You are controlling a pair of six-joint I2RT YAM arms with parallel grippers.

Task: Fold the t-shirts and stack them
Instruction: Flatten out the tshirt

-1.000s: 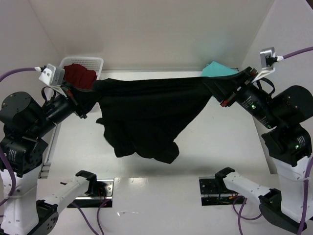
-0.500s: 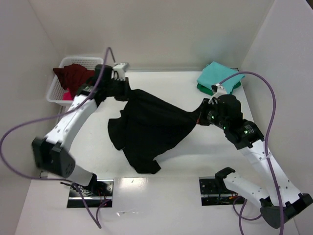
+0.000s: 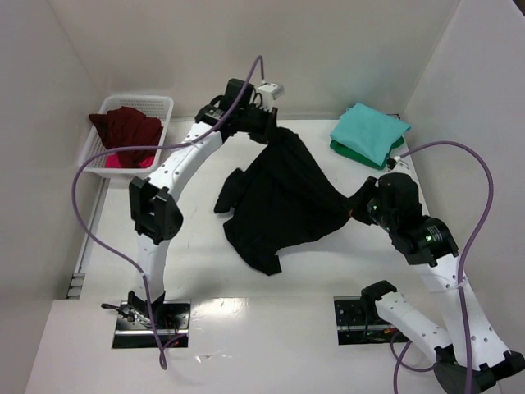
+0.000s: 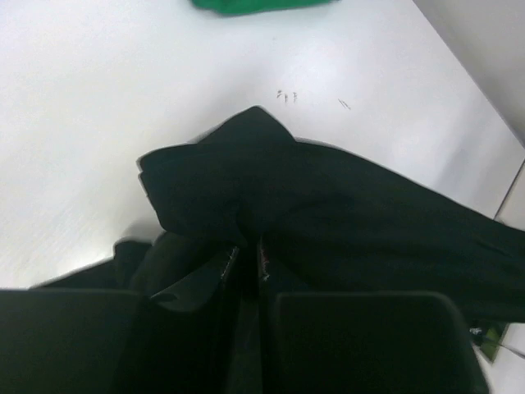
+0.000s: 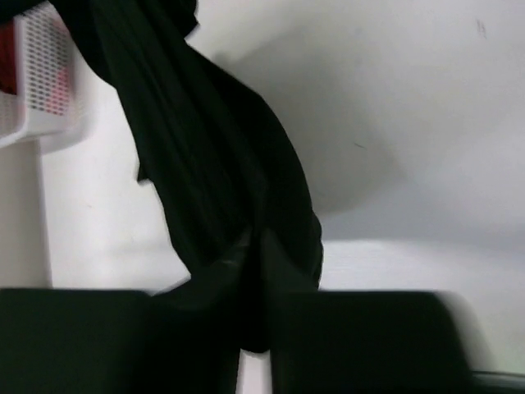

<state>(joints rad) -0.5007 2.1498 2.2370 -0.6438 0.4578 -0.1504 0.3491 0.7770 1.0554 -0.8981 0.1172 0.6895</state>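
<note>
- The large black cloth t-shirt [image 3: 283,205] hung stretched between the two arms over the middle of the white table [image 3: 197,263]. Its lower part lay bunched on the surface.
- The left gripper [image 3: 276,134] was far out toward the back wall. Its jaws were pinched close together on a gathered corner of that shirt.
- The right gripper [image 3: 362,209] stood at the shirt's right edge, its jaws likewise clamped on a fold of the black cloth.
- A folded teal t-shirt [image 3: 371,131] lay in the far right corner, on top of a dark green t-shirt [image 3: 343,150].
- The white lattice plastic basket [image 3: 135,100] at the far left held a crumpled maroon shirt [image 3: 127,130]. A bit of pink cloth [image 3: 123,162] showed beneath it.
</note>
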